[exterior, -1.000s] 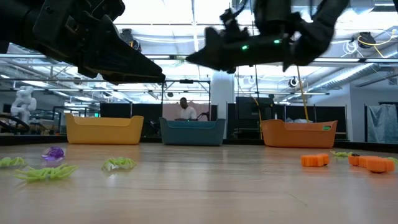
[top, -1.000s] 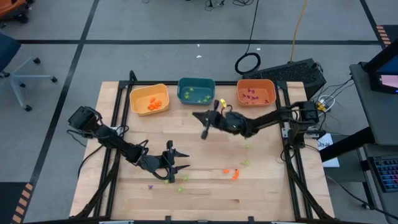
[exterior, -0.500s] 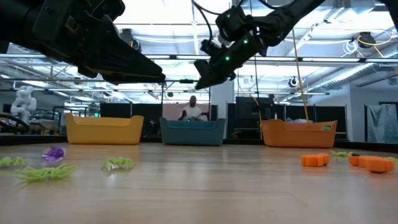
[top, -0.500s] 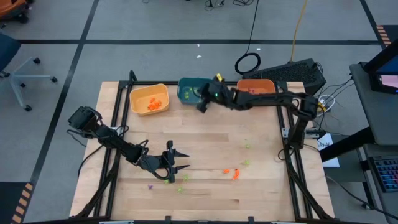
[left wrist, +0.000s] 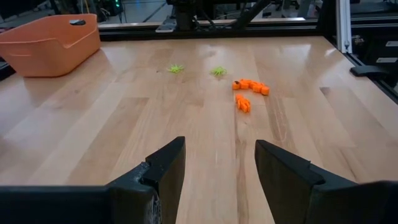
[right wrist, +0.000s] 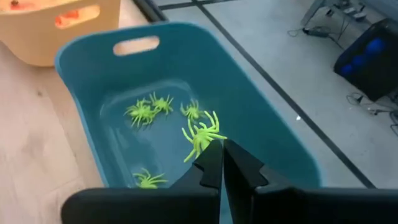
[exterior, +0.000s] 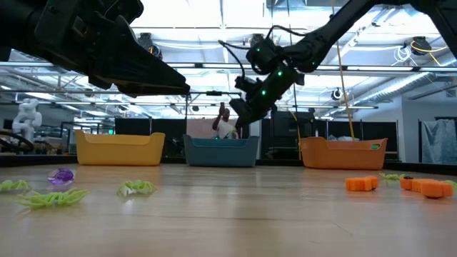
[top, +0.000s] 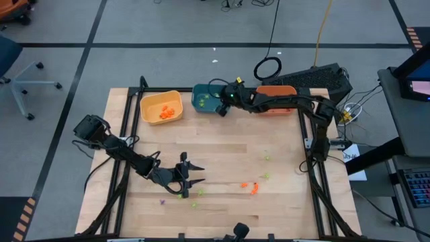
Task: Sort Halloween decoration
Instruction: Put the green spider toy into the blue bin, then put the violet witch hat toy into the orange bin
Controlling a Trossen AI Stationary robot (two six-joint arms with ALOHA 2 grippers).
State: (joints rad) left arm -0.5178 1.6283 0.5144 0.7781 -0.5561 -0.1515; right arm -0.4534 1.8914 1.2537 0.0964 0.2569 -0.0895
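Right end effector (right wrist: 222, 163) moved from counter (top: 222, 158) centre to 12 o'clock, over teal bin (right wrist: 261, 118); tips pinched on green spider (right wrist: 202, 134). Left end effector (left wrist: 217, 163) apart, 7 o'clock.

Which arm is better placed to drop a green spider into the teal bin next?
The right. Its fingers pinch a green spider directly above the teal bin, while the left arm waits near the table's front, holding nothing.

You get bright, even overhead light; ceiling strips (exterior: 214, 18) glare in the low view, and the desk (left wrist: 124, 124) shows soft sheen.
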